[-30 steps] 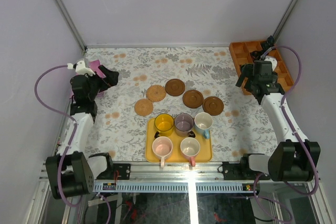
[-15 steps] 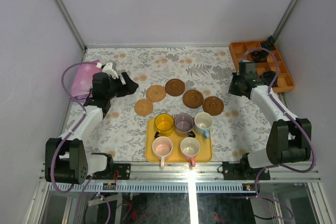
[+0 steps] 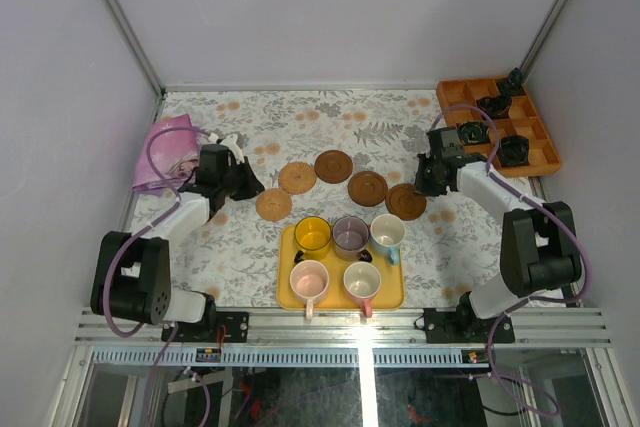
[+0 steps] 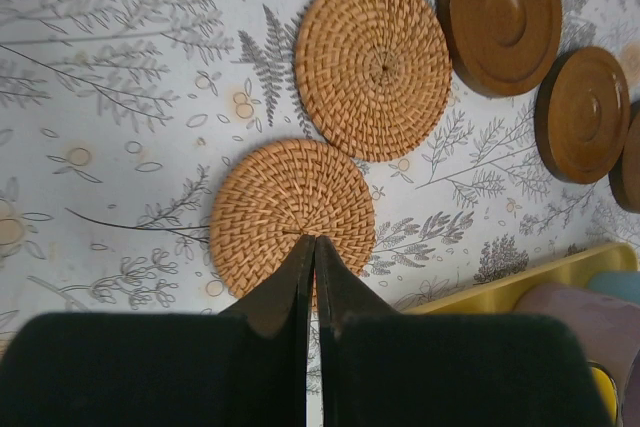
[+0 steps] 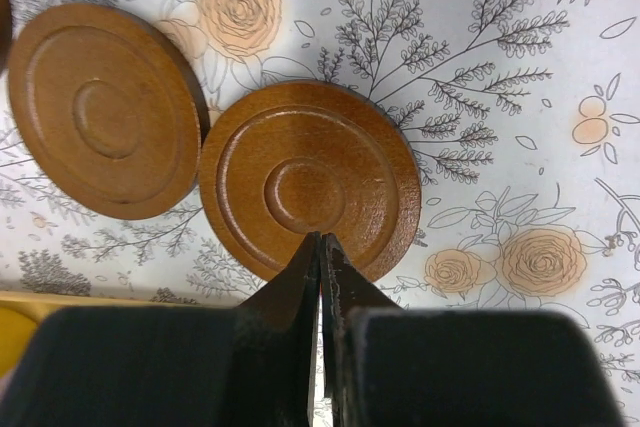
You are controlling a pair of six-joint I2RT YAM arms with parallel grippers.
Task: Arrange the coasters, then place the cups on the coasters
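Five coasters lie in an arc on the floral cloth: two tan woven ones (image 3: pixel 273 204) (image 3: pixel 297 178) and three dark brown ones (image 3: pixel 333 166) (image 3: pixel 367 187) (image 3: pixel 406 201). Five cups stand on the yellow tray (image 3: pixel 285 297): yellow (image 3: pixel 312 234), purple-grey (image 3: pixel 350 235), light blue (image 3: pixel 387 234) and two pink (image 3: pixel 309 279) (image 3: pixel 361 280). My left gripper (image 4: pixel 315 240) is shut and empty, tips over the nearer tan coaster (image 4: pixel 290 212). My right gripper (image 5: pixel 321 237) is shut and empty, tips over the rightmost brown coaster (image 5: pixel 310 177).
An orange compartment tray (image 3: pixel 445 97) with small black items sits at the back right. A pink cloth (image 3: pixel 165 147) lies at the left edge. Grey walls enclose the table on three sides.
Both arms have swung inward from the table's sides to the ends of the coaster row. Both grippers have gone from open to shut.
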